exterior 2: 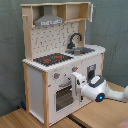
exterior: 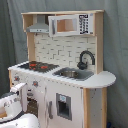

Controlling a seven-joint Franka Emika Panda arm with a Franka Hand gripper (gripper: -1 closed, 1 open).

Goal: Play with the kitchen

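gripper [exterior 2: 79, 81] at the kitchen [exterior 2: 37, 75] oven door front, finger state can't tell

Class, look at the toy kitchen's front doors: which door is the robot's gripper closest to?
The windowed oven door under the black-red hob. The gripper sits right at its edge, while the white door under the sink lies behind the arm.

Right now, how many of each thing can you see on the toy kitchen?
Hob: 1
Faucet: 1
Sink: 1
Hood: 1
Oven door: 1
Total: 5
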